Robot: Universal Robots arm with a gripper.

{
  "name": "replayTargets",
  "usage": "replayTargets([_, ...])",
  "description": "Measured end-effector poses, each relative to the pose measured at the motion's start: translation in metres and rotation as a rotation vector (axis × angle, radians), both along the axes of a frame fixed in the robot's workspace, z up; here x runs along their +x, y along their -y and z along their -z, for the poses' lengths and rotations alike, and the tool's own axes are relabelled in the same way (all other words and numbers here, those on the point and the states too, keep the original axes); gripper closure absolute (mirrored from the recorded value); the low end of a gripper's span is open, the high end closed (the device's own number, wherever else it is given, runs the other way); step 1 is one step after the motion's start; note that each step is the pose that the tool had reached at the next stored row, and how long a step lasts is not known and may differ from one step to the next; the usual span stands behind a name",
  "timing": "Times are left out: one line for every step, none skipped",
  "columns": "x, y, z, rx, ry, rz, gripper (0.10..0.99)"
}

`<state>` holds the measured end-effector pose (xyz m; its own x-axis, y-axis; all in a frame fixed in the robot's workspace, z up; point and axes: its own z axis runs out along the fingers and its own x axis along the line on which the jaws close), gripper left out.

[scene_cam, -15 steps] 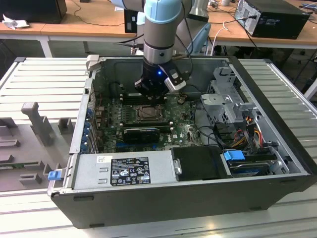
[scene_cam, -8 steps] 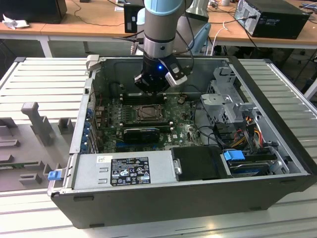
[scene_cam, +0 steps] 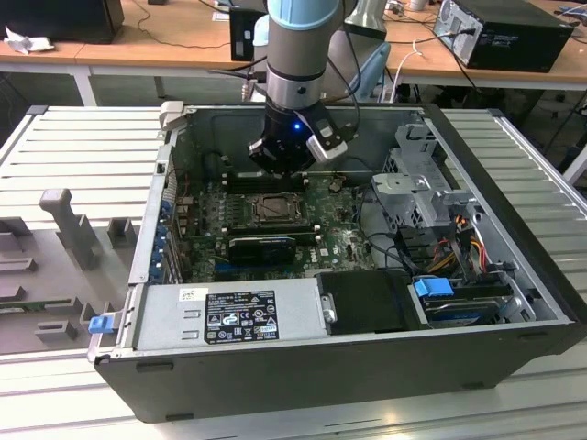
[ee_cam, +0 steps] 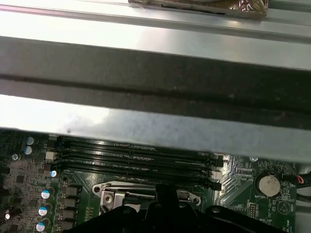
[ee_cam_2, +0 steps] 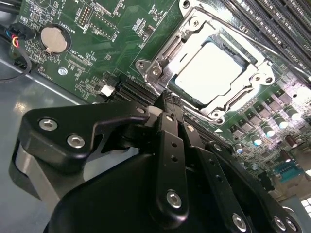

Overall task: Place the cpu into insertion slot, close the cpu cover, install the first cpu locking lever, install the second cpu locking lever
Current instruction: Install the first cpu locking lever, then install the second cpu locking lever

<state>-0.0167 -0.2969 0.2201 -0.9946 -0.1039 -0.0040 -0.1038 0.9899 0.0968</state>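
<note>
The open computer case walls the motherboard on all sides, and the arm reaches down near the case's far wall, above the board's far edge. The insertion slot sits toward the far middle of the board, between the memory slots on its far side and a black card on its near side; a drive cage crowds the case's side at the exterior view's right. In the second wrist view, the cpu lies flat inside the socket, its pale face showing through the central opening of the cpu cover, which lies down over it. The gripper hangs just off the socket's corner, fingers drawn together to a narrow tip and holding nothing. Whether the tip touches the board cannot be told.
</note>
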Motion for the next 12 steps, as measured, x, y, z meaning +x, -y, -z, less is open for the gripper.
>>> replayTargets([0.0000,0.0006,0.0001,0.000,0.0001,0.000,0.980])
replayTargets([0.0000,0.0008,0.0001,0.000,0.0001,0.000,0.980])
replayTargets([0.0000,0.0014,0.0000,0.000,-0.0001,0.000,0.980])
replayTargets([0.0001,0.0021,0.0000,0.000,0.0000,0.000,0.980])
replayTargets([0.0000,0.0027,0.0000,0.000,0.0000,0.000,0.980])
replayTargets([0.0000,0.0033,0.0000,0.000,0.0000,0.000,0.980])
replayTargets([0.0000,0.0046,0.0000,0.000,0.0000,0.000,0.980])
replayTargets([0.0000,0.0054,0.0000,0.000,0.0000,0.000,0.980])
replayTargets([0.0000,0.0057,0.0001,-0.001,0.0001,0.000,0.980])
replayTargets([0.0000,0.0060,0.0000,-0.002,0.0000,0.000,0.980])
replayTargets([0.0000,0.0063,0.0000,-0.002,0.0000,0.000,0.980])
replayTargets([0.0000,0.0067,0.0000,-0.002,-0.0001,0.000,0.980])
